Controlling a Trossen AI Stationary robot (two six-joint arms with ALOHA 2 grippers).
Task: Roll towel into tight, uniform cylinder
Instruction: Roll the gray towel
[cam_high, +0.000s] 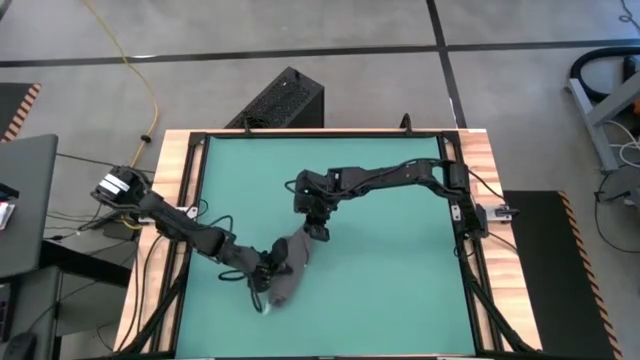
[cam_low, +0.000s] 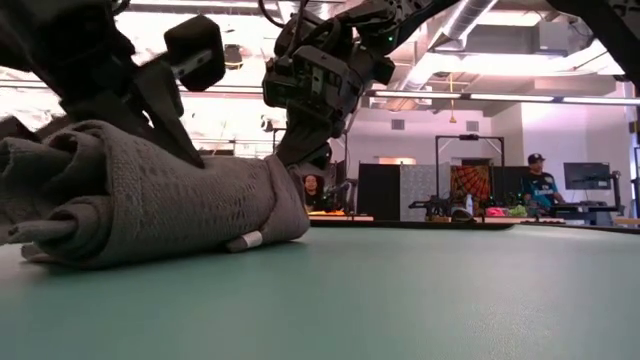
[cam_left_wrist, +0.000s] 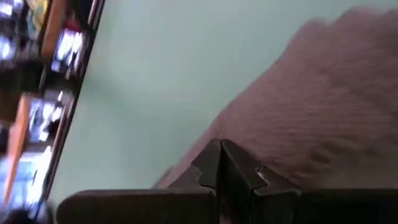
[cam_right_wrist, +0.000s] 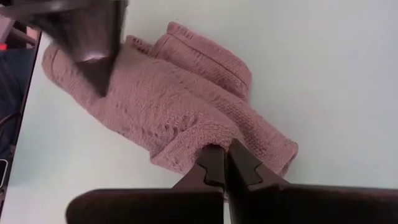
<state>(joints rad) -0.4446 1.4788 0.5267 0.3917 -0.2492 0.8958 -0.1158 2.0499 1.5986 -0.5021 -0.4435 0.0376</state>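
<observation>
The towel (cam_low: 150, 200) lies loosely rolled a little left of the middle on my worktop (cam_high: 400, 290). Soft and springy, I judge; press its ends. My 2 grippers, left gripper (cam_high: 268, 275) and right gripper (cam_high: 318, 230), are closed, pressing it, the right one pinching its end.

**Two dark robot arms: construction and finish**

Left arm (cam_high: 185, 228): matte black segmented links, thin black cables running alongside, and a base end block (cam_high: 118, 187) with white-and-black faces. Right arm (cam_high: 400, 177): the same black, boxy links, with a pale metal fitting (cam_high: 496, 211) at its mount. Right wrist housing (cam_low: 318, 78): a dark block with cable loops and a small green light. Fingers (cam_right_wrist: 219, 163): black, tapering, with notched inner edges, rising from a broad rounded black bar.
</observation>
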